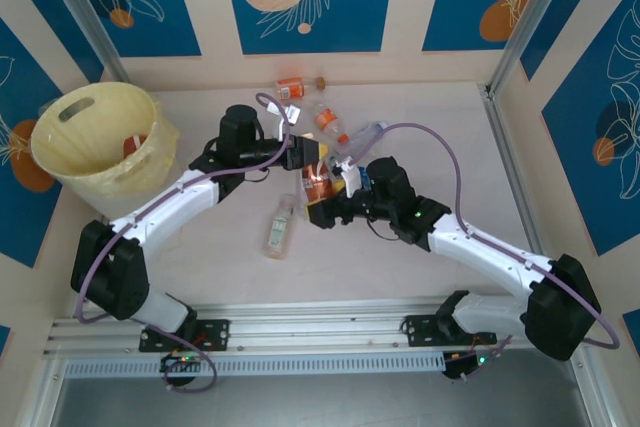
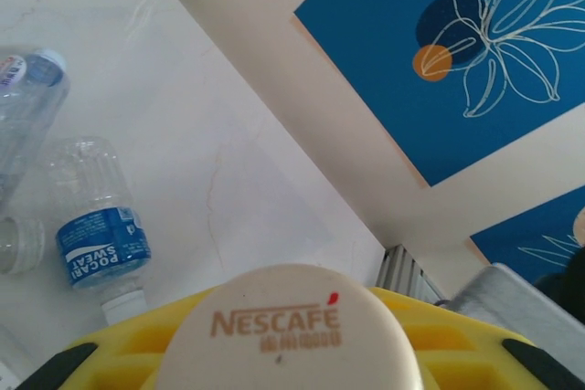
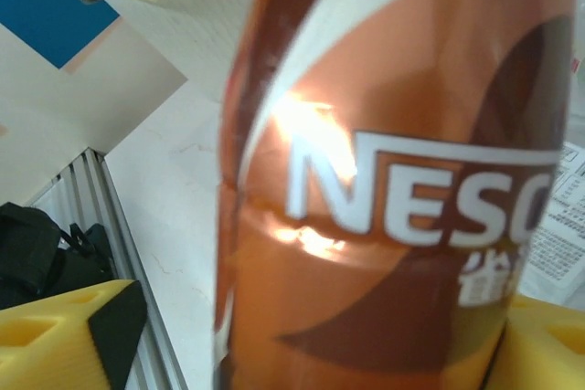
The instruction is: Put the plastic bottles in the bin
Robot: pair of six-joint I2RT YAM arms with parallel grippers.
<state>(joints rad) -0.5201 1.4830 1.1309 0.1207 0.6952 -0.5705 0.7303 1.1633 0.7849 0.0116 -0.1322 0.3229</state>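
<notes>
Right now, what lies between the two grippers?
A brown bottle lies between the left gripper and the right gripper. The top view shows this.

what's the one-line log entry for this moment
left gripper: shut on Nescafé bottle | right gripper: open around same bottle | Pocari Sweat bottle: lying on table | bin: not yet reached

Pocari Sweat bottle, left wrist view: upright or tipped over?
Tipped over: the Pocari Sweat bottle lies on its side on the table, label sideways.
</notes>
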